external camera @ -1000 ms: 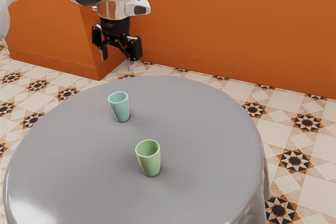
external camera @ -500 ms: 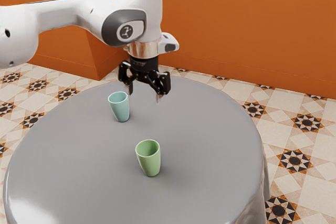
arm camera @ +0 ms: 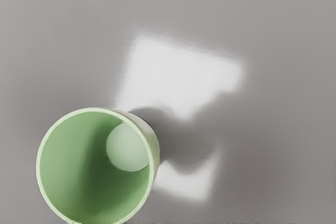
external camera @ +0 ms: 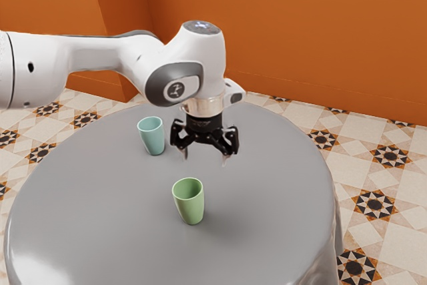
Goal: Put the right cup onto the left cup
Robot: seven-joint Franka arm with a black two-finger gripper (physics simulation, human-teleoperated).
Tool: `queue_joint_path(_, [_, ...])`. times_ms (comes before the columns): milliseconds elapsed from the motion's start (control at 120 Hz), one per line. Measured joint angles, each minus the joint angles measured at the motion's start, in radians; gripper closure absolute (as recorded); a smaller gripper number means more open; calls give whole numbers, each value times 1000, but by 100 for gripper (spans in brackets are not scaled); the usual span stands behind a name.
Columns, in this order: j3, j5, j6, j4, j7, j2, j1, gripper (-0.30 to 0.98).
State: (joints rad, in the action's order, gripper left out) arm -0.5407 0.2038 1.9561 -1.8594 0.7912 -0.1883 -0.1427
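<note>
My gripper [external camera: 205, 158] hangs over the table in the exterior view, its two fingers spread apart with nothing between them. Below it and nearer the camera, the green cup [external camera: 189, 202] stands upright, its mouth facing up. The teal cup [external camera: 152, 136] also stands upright, toward the exterior view's left of the gripper. In the wrist view I look down into the green cup [arm camera: 79, 166], whose inside and round bottom are visible.
Both cups stand on a round table with a grey cloth [external camera: 267, 218]; its rim curves down at the exterior view's right. An orange wall [external camera: 320, 38] rises behind the table.
My arm has swung toward the exterior view's right and come lower and nearer the camera, passing the teal cup toward the green one. Both cups have stayed where they were.
</note>
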Motion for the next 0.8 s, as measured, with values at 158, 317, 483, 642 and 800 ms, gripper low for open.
queue_joint_path(158, [-8,-1,80,-96,85,37,-1,0])
queue_joint_path(317, [-25,-3,140,-167,164,77,2,0])
queue_joint_path(483, [-26,-5,202,-211,233,81,0,0])
queue_joint_path(642, [5,-6,237,-203,259,52,-4,0])
queue_joint_path(800, [42,-10,257,-202,263,23,-12,0])
